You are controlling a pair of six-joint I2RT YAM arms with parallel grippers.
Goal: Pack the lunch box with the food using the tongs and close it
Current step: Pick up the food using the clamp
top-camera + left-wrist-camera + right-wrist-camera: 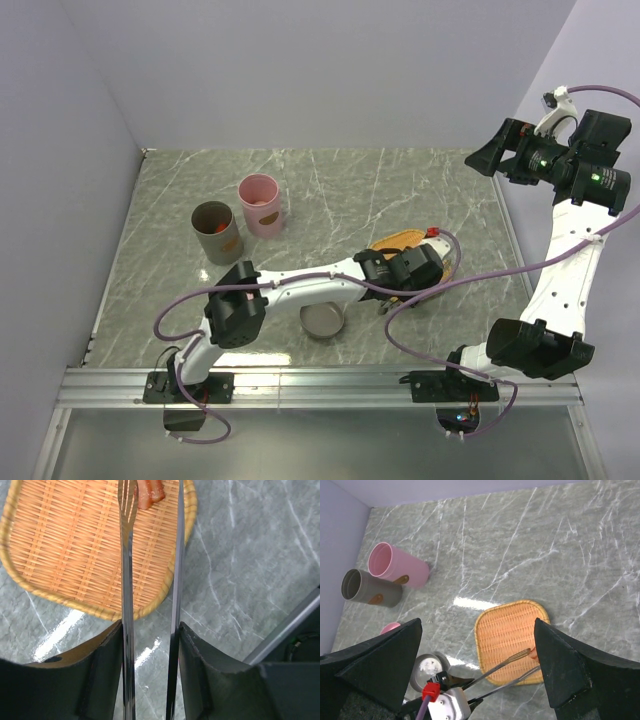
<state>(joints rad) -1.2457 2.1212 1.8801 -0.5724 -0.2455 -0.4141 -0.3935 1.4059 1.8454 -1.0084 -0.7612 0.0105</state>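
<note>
Left gripper [151, 630] clamps the tongs [127, 580], whose arms flank a red strip [149, 492] on the wicker tray [60, 545]. Right gripper [477, 625] hangs wide open, raised well apart. Pink cup [395, 566] and grey cup [370, 589] stand well left of the tray.

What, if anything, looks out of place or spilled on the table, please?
Nothing stands out. The woven tray lies flat, one red strip near its edge; the pink cup and grey cup stand upright; the tongs sit straight in the left gripper.

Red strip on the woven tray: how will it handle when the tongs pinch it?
The red strip looks small and thin, so probably light; the smooth metal tongs may slip on it. Pinched at one end, it may droop. The ribbed woven tray should resist sliding.
</note>
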